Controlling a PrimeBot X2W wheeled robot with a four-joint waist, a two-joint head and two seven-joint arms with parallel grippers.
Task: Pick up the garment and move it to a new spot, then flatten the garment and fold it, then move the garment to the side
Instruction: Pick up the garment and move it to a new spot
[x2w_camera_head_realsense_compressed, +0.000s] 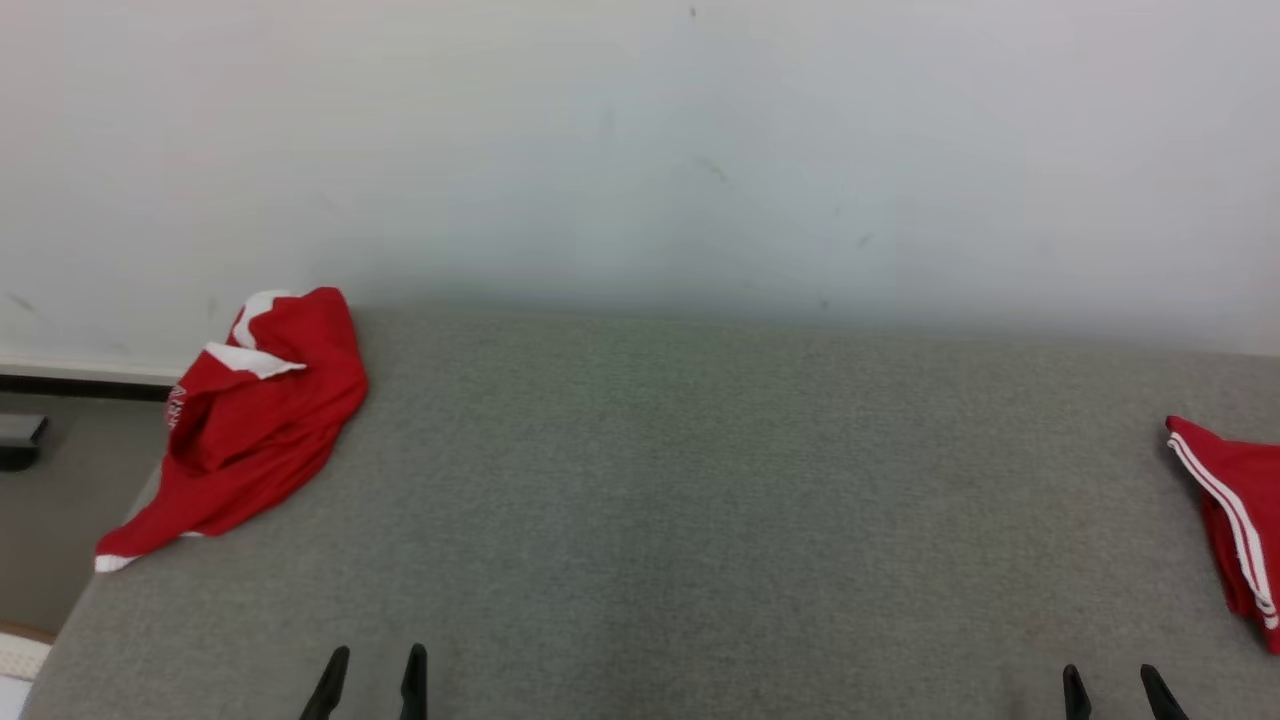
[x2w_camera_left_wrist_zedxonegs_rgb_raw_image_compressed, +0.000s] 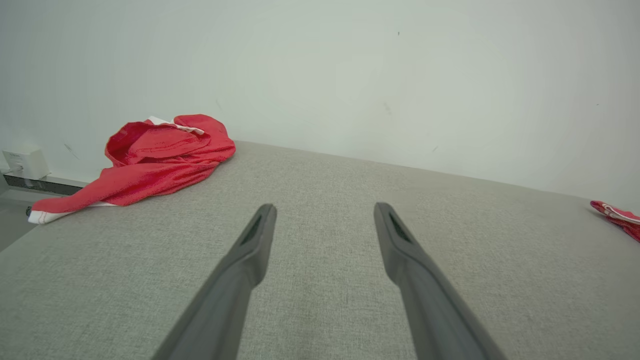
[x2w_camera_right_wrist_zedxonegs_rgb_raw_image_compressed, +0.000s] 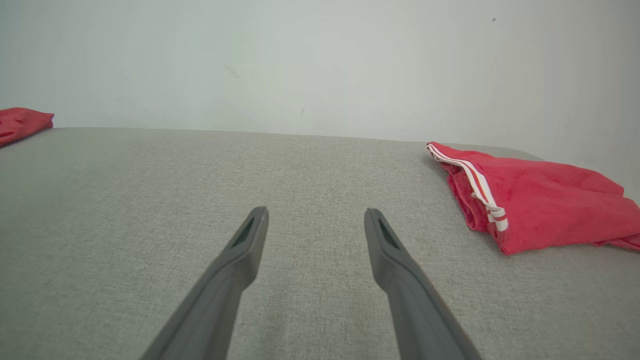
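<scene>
Head view: garment (x2w_camera_head_realsense_compressed: 250, 420) beyond left claw (x2w_camera_head_realsense_compressed: 380, 652)

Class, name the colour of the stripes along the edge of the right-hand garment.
White stripes on the red right-hand garment; clearest in the right wrist view.

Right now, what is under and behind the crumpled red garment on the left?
The garment lies on the grey pad, its white-cuffed end at the pad's left edge. Behind it stands the pale wall. Whatever its folds cover cannot be seen.
</scene>
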